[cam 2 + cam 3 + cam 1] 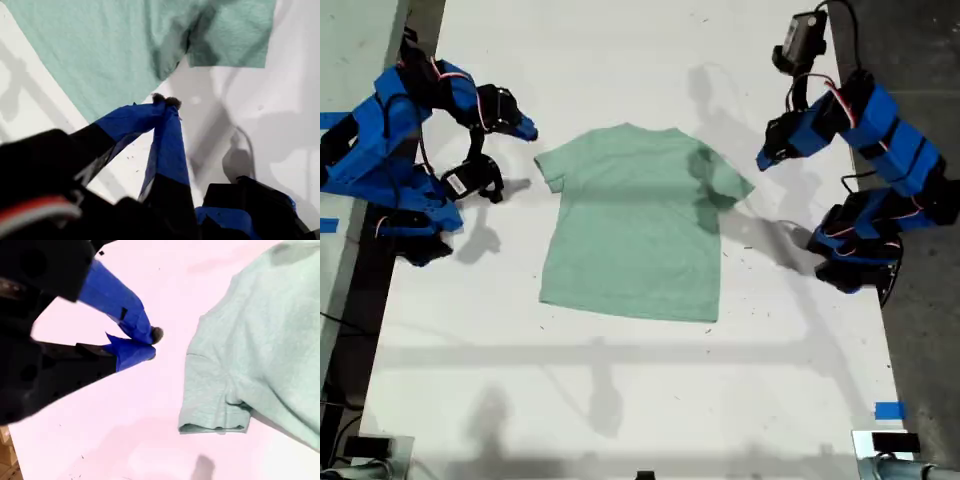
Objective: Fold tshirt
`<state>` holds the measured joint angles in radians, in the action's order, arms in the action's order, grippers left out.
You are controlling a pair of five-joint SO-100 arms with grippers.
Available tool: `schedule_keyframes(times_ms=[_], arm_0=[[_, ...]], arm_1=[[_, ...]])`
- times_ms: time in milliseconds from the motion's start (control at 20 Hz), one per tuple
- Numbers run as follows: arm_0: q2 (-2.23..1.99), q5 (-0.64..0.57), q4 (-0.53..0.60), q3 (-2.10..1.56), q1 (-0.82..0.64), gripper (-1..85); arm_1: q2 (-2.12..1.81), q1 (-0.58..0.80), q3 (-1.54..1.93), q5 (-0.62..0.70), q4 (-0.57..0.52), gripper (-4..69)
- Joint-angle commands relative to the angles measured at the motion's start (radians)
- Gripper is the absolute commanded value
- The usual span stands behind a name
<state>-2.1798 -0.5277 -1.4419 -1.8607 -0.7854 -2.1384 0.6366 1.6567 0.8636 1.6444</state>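
Note:
The pale mint-green tshirt [635, 225] lies flat on the white table [620, 400], neck toward the far edge. My first gripper [763, 160] hovers shut and empty just off the sleeve [728, 185] on the exterior view's right; its fingertips [161, 100] meet above bare table beside the tshirt [100, 55]. That sleeve [232, 35] looks slightly rumpled and shadowed. My second gripper [528, 132] is near the other sleeve [552, 170], on the exterior view's left. Its jaws [150, 344] are closed with nothing between them, a short way from the sleeve [212, 405].
Both arm bases stand on the table's side edges in the exterior view. Blue tape marks [890, 410] sit near the table's corner on the exterior view's right. Dark floor borders the table on both sides.

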Motion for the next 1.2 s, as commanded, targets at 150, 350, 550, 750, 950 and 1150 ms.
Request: schedule_keyframes(times_ms=[150,350,550,750,950,1150], arm_0=[[-0.005,-0.037,0.012,-0.003,-0.031,8.2],[0.002,-0.040,0.023,-0.011,-0.044,12.5],[0.008,-0.044,0.031,-0.017,-0.043,12.8],[0.034,-0.044,0.043,-0.035,-0.035,12.8],[0.043,-0.043,0.058,-0.048,-0.031,12.8],[0.046,-0.041,0.060,-0.052,-0.031,12.8]], arm_1=[[0.028,0.029,-0.069,0.150,0.006,34.4],[0.046,0.104,0.089,0.215,-0.110,35.7],[0.086,0.224,0.413,0.324,-0.428,36.0],[0.250,0.307,0.549,0.393,-0.673,35.1],[0.442,0.339,0.466,0.405,-0.707,35.8],[0.538,0.367,0.394,0.428,-0.698,30.8]])
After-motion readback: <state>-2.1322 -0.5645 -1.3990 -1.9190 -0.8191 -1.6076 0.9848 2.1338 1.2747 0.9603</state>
